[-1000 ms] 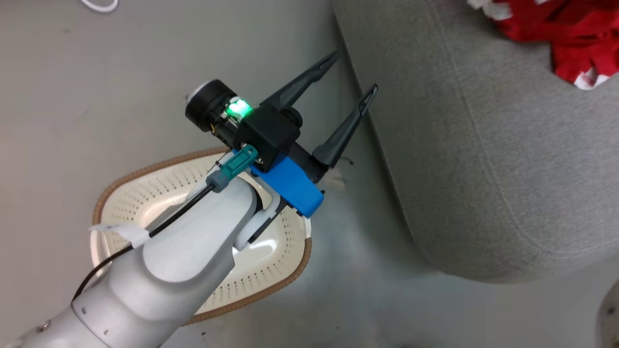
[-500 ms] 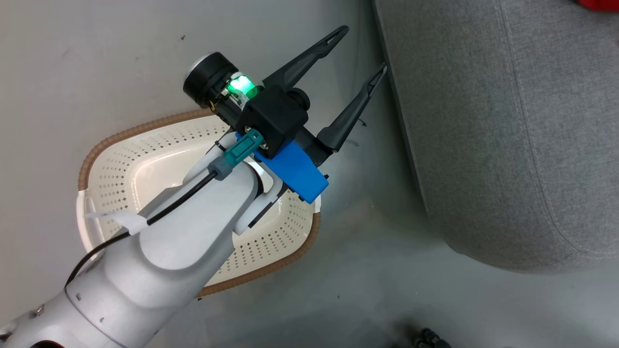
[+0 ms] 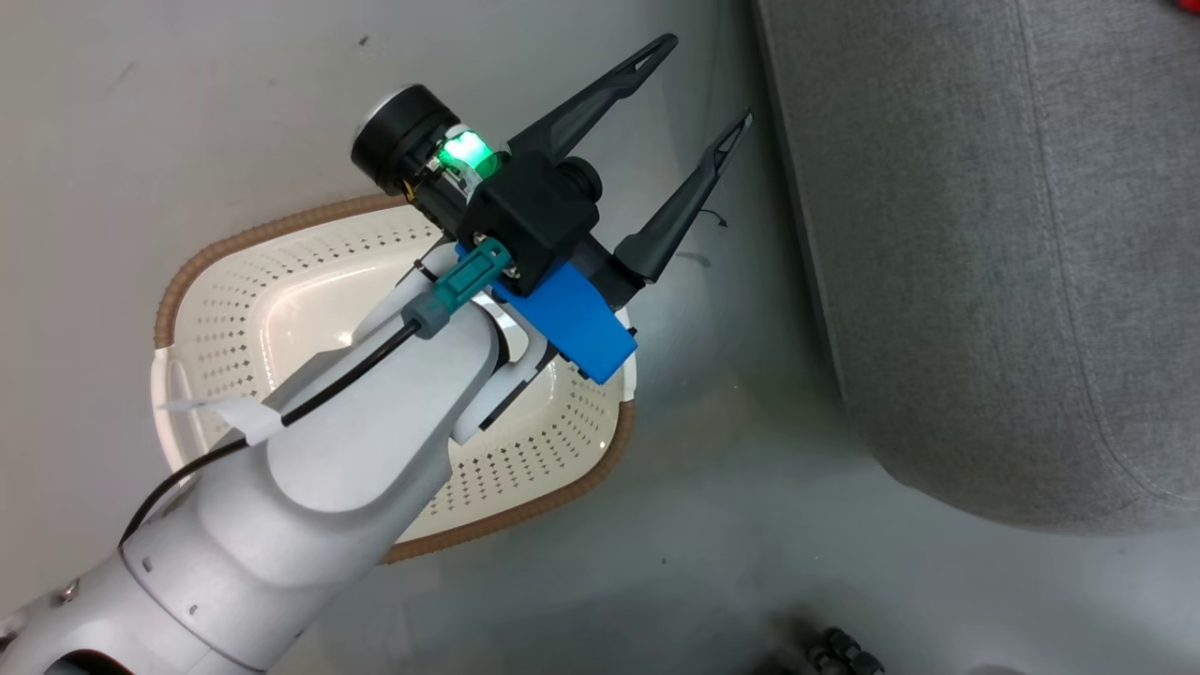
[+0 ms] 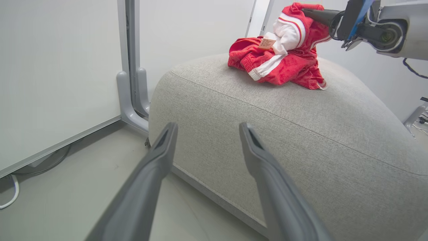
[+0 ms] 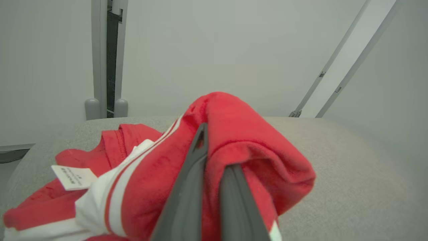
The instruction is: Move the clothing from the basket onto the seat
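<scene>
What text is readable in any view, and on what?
None legible.
On the clothing, white tag: printed lines, too blurred to read.
In the left wrist view, tan tag on the clothing: print too small to read.
On the left forearm, tape flag: no print shows.

The pale grey floor (image 3: 187, 94) carries the basket (image 3: 234, 309) and, near it, the seat (image 3: 984, 234), with a strip of bare floor between them. The basket stands upright. On the seat's top, toward its far end, the clothing (image 4: 281, 63) lies in a rumpled red and white heap, one fold raised and a tag showing. A white cable (image 4: 10, 197) lies on the floor below a panel (image 4: 50, 67), whose grey foot (image 4: 132, 100) stands close to the seat.
</scene>
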